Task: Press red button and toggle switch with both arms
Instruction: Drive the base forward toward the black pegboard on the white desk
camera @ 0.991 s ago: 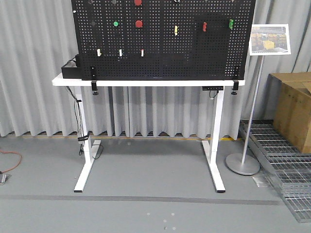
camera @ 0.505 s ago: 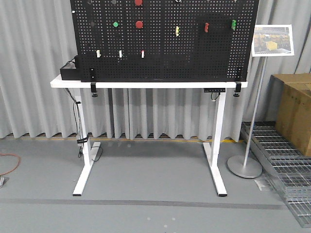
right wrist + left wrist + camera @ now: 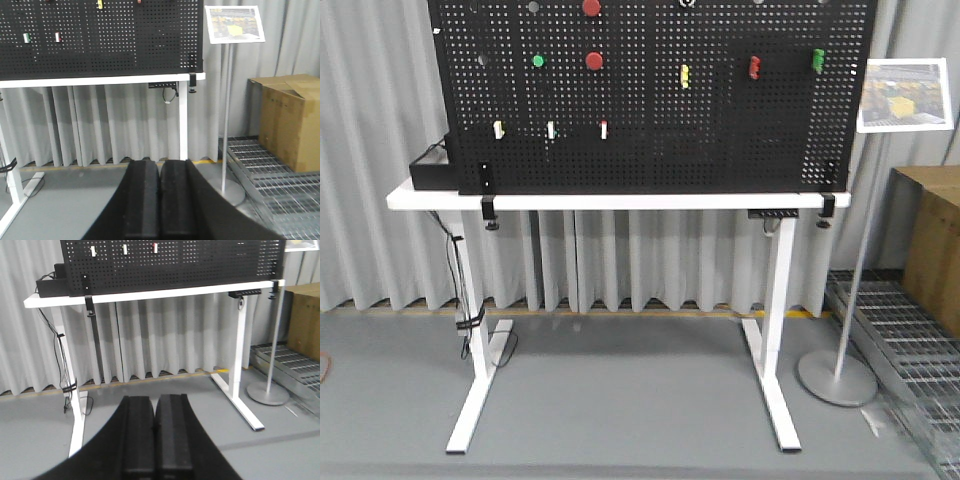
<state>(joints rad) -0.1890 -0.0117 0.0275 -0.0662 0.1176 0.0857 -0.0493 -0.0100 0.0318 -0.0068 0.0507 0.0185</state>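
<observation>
A black pegboard [image 3: 650,150] stands on a white table [image 3: 620,201] some way ahead. Two alike red round buttons are on it, one at the top edge [image 3: 592,7] and one below it [image 3: 594,61]; which is the wider red button I cannot tell. A small green button [image 3: 538,61] sits to the left. Three small toggle switches [image 3: 551,130] form a lower row, with yellow [image 3: 684,76], red [image 3: 754,67] and green [image 3: 817,60] ones to the right. My left gripper [image 3: 155,401] and right gripper [image 3: 159,165] are shut and empty, low above the floor, far from the board.
A sign stand [image 3: 837,375] is right of the table, with a cardboard box [image 3: 932,240] and metal floor grating [image 3: 910,340] beyond it. A black box [image 3: 430,170] sits at the table's left end, with cables [image 3: 460,300] down the left leg. Grey curtains hang behind.
The table and pegboard have grown larger and sit lower in the front view, so the view has come closer to them. Nothing on the board has changed.
</observation>
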